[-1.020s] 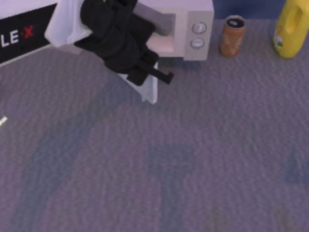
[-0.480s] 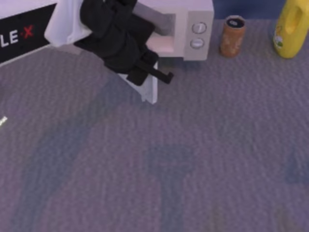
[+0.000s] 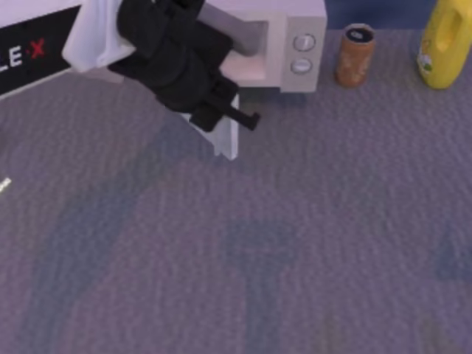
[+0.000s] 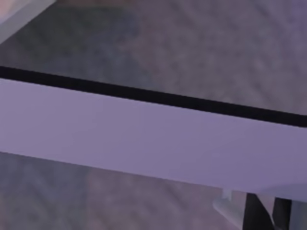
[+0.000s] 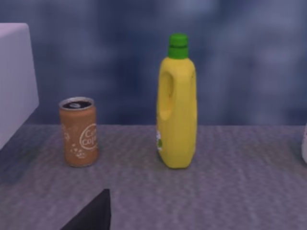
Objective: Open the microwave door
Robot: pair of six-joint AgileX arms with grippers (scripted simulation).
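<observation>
Swinging outward from the microwave point(image 3: 284, 44) at the far edge of the desk point(image 3: 295, 243), the microwave door point(image 3: 227, 133) stands well open, its free edge pointing toward the near side and the oven cavity exposed behind it. AgileX's left arm reaches over the door from the far left, its left pincer point(image 3: 240, 114) at the door's free edge; whether the fingers are closed on the panel or merely hooked against it cannot be told from above, and the left wrist view shows only the white door slab point(image 4: 144, 139) close up. The right arm stays parked out of the top view, its camera facing an orange can point(image 5: 79, 132) and a yellow bottle point(image 5: 176, 103) standing right of the microwave. The likely risk: if the pincer's contact is shallow, the edge could slip free mid-swing, or a hard pull could drag the light oven across the desk.
</observation>
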